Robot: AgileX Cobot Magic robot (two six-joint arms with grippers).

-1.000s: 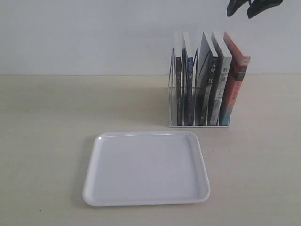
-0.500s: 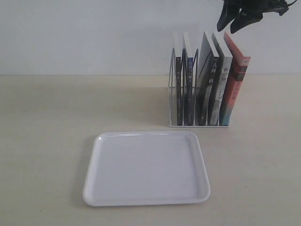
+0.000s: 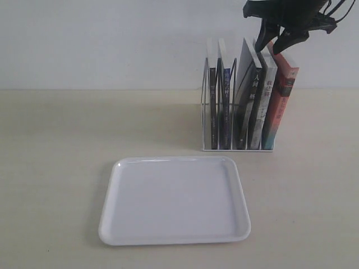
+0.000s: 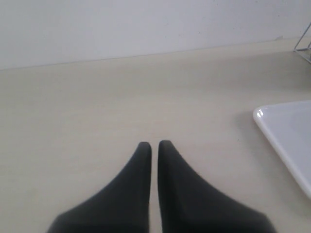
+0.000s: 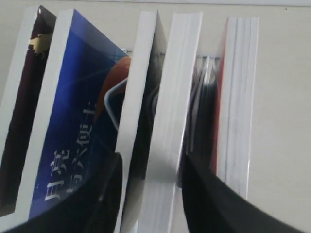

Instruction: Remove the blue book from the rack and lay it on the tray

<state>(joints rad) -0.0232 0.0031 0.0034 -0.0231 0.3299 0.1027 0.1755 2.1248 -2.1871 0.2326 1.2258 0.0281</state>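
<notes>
The blue book (image 3: pixel 225 106) stands upright, second from the left, in the white wire rack (image 3: pixel 203 106). Its dark blue cover (image 5: pixel 73 102) with the orange crescent shows in the right wrist view. My right gripper (image 3: pixel 270 47) hangs partly open just above the book tops, further right than the blue book. Its fingers (image 5: pixel 211 194) straddle the two middle books (image 5: pixel 167 111) without holding anything. The white tray (image 3: pixel 174 159) lies flat in front of the rack. My left gripper (image 4: pixel 154 144) is shut and empty, low over the table, with the tray's corner (image 4: pixel 284 128) beside it.
Besides the blue one, the rack holds a dark-spined book (image 3: pixel 212 106) at the far left, a black-spined book (image 3: pixel 249 106), a grey-spined one (image 3: pixel 263 106) and a red-and-teal one (image 3: pixel 279 101). A white wall stands behind. A rack wire (image 4: pixel 303 43) shows at the left wrist view's edge.
My right gripper has come down and to the left from the top right corner, reaching the tops of the right-hand books. Books, rack and tray have not moved.
</notes>
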